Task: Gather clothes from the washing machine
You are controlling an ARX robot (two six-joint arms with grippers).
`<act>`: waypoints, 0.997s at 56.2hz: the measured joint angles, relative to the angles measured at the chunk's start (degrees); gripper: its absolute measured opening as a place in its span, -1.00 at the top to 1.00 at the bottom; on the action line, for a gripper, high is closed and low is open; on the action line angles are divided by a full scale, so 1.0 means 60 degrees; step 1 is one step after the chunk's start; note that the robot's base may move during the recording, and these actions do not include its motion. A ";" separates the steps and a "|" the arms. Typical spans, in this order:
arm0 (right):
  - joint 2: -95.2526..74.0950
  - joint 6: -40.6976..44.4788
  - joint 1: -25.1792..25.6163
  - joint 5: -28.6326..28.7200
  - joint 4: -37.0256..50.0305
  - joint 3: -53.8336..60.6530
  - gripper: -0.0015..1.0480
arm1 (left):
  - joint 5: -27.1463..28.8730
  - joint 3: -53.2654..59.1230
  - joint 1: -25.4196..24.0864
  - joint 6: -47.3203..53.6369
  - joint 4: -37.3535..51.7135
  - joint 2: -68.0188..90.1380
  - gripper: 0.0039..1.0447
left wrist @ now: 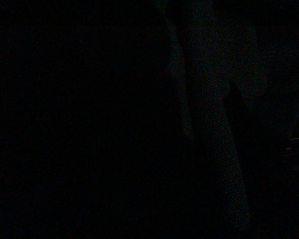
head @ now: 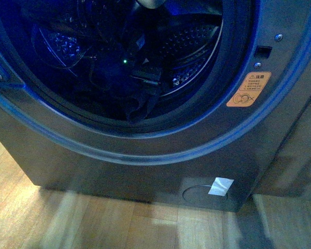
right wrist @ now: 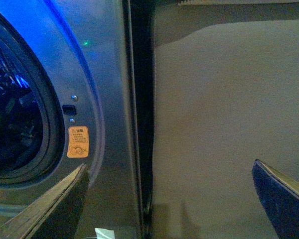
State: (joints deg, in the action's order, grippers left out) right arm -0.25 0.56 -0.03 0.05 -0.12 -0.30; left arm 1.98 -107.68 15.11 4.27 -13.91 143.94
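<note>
Front view: dark clothes (head: 137, 106) lie in the drum (head: 194, 46) of the washing machine (head: 145, 171) (porthole open); the left gripper's state I cannot tell. Left wrist view: dark. Right wrist view: the right gripper (right wrist: 172, 199) has its fingers (right wrist: 65, 199) spread wide and empty, outside the machine, well apart from the clothes.

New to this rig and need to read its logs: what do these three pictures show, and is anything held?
It is a two-armed robot emptying a washing machine. The front view comes from a camera on its body. It shows the open porthole, the perforated drum, dark clothes inside, an orange sticker and the wooden floor below. A dark shape with a green light sits in the drum, probably the left arm; its jaws cannot be made out. The left wrist view is dark and tells nothing. The right wrist view looks at the machine's front from outside. The right gripper has its jaws wide apart, holding nothing.
</note>
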 joint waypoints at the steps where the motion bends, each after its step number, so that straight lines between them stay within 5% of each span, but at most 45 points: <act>1: 0.0000 0.0000 0.0000 0.0000 0.0000 0.0000 -0.86 | 0.0102 -0.0025 0.0000 0.0044 -0.0022 0.0018 -0.88; 13: 0.0000 0.0000 0.0000 0.0000 0.0000 0.0000 -0.86 | 0.0273 -0.0066 0.0000 0.0084 0.0004 0.0066 -0.82; 42: 0.0000 0.0000 0.0000 0.0000 0.0000 0.0000 -0.86 | -0.0044 0.1639 -0.0066 0.0364 0.1639 -0.0685 0.59; 56: 0.0000 0.0000 0.0000 0.0000 0.0000 0.0000 -0.86 | -0.1042 0.3894 -0.0193 0.0630 0.2991 -0.2251 0.87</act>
State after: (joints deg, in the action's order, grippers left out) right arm -0.25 0.56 -0.03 0.05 -0.12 -0.30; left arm -4.27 -84.31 13.96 8.05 4.03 130.43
